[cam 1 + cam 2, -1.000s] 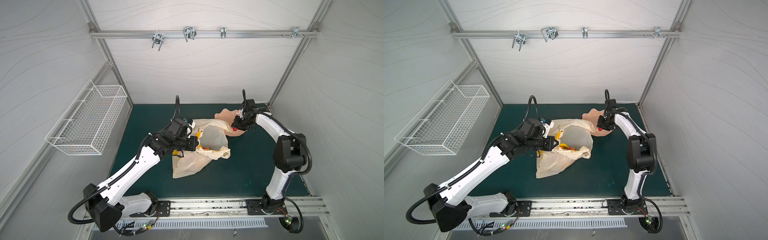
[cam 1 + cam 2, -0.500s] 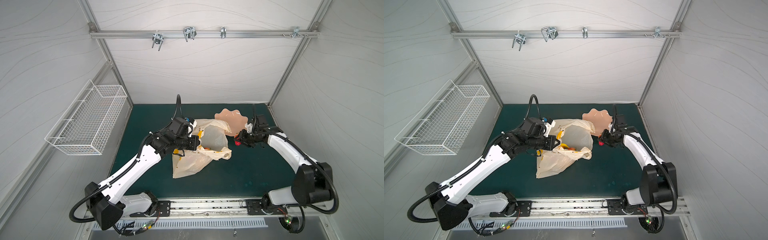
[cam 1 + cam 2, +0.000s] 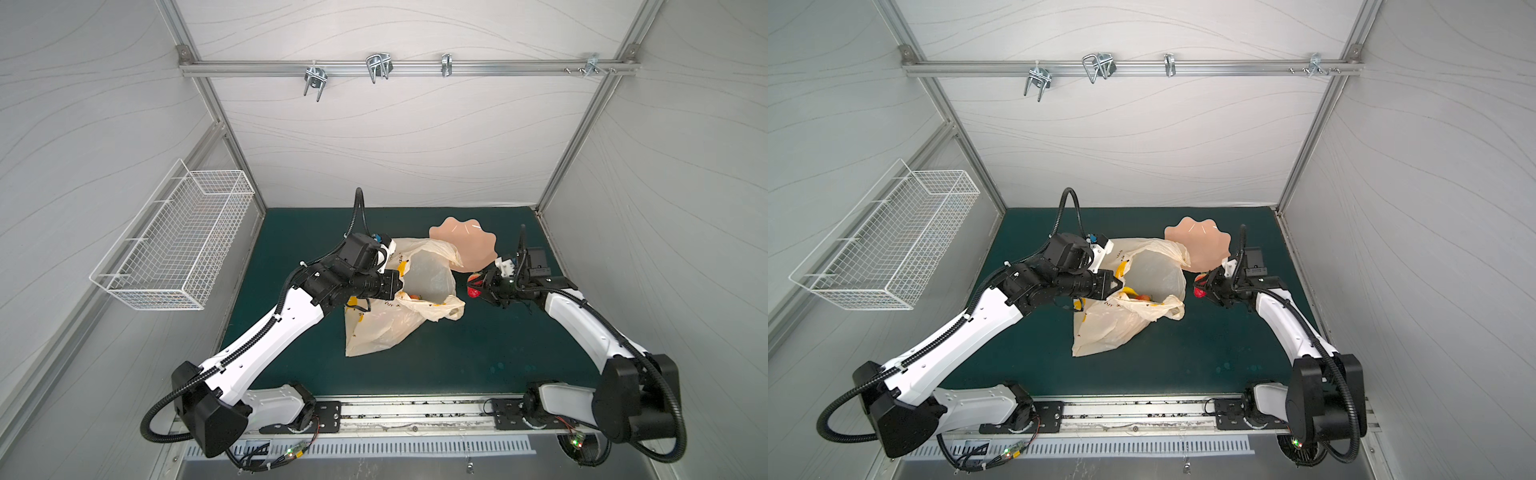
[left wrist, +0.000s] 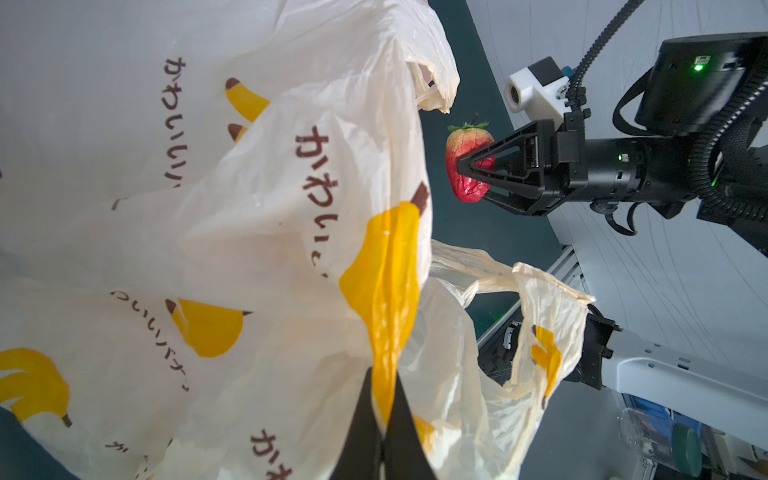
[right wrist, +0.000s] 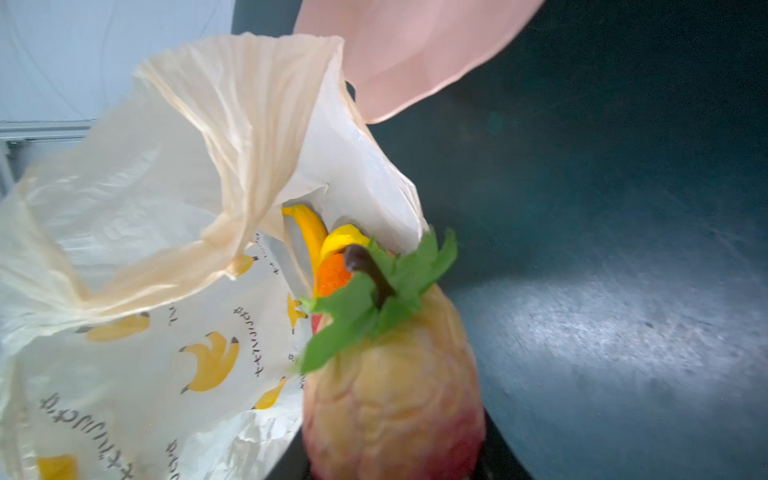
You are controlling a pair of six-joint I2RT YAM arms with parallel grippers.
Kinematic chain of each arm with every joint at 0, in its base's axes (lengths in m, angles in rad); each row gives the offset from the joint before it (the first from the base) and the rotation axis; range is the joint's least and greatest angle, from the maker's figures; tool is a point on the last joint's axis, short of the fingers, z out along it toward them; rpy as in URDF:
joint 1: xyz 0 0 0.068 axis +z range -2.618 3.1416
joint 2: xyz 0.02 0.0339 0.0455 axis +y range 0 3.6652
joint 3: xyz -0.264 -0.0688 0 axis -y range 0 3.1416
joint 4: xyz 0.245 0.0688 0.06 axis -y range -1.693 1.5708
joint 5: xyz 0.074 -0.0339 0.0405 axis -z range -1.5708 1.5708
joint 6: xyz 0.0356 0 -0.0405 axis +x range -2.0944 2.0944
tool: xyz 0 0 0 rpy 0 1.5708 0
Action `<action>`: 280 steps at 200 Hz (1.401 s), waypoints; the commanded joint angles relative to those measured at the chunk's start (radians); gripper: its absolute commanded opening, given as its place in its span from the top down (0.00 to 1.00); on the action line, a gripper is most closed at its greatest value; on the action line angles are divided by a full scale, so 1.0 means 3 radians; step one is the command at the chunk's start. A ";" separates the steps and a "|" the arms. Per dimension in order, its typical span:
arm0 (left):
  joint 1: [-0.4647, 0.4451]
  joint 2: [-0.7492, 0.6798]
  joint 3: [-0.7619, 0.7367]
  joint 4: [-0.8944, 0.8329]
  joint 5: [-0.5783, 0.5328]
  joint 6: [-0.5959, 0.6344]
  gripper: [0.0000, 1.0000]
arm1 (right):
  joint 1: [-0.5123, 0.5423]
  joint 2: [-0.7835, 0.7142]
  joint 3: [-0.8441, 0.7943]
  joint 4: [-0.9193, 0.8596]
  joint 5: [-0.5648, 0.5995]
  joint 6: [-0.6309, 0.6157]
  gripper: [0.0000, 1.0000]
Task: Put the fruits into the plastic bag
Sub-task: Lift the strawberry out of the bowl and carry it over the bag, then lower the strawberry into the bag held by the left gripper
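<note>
Swinging off the dish (image 3: 465, 243) at upper centre-right since a second ago, the right gripper (image 3: 478, 286) is now hanging just right of the bag (image 3: 380, 328) at centre in both top views, while the left arm is keeping its place. It is clamping a strawberry (image 4: 462, 143) across the middle, jaws partly closed around it. In the left wrist view the fruit's long axis is running up and down the frame, green cap uppermost, crossing the fingers' line of reach, and its red tip is hanging free below them.

The left gripper (image 4: 380, 409) is pinching the bag's rim between shut fingers at the lower middle of that view, holding the film lifted so the mouth is gaping toward the right of the top views. The opening is therefore lying directly left of the strawberry, close but not touching, and the left arm is the nearer one. The coming move is looking like a short push leftward over the rim.

Thin, crinkly, half-transparent film is sagging in soft folds. Loop handles are drooping at the mouth's right edge, nearest the fruit, and could be catching the fingers. A banana (image 5: 309, 232) and an orange (image 5: 332, 274) are already lying inside. The strawberry is looking rubbery and dimpled, paler near the cap.
</note>
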 commanded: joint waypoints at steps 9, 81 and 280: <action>-0.0018 0.0028 0.0187 0.0126 0.0042 0.0070 1.00 | -0.0011 0.0053 -0.0104 0.0570 -0.0430 0.0445 0.70; -0.0015 0.0053 0.0209 0.0127 0.0047 0.0075 1.00 | 0.0097 0.0161 -0.0045 0.0689 -0.0508 0.0540 0.70; -0.0023 0.0044 0.0190 0.0153 0.0039 0.0044 1.00 | 0.1689 0.1221 0.0602 0.1002 -0.0261 0.0760 0.66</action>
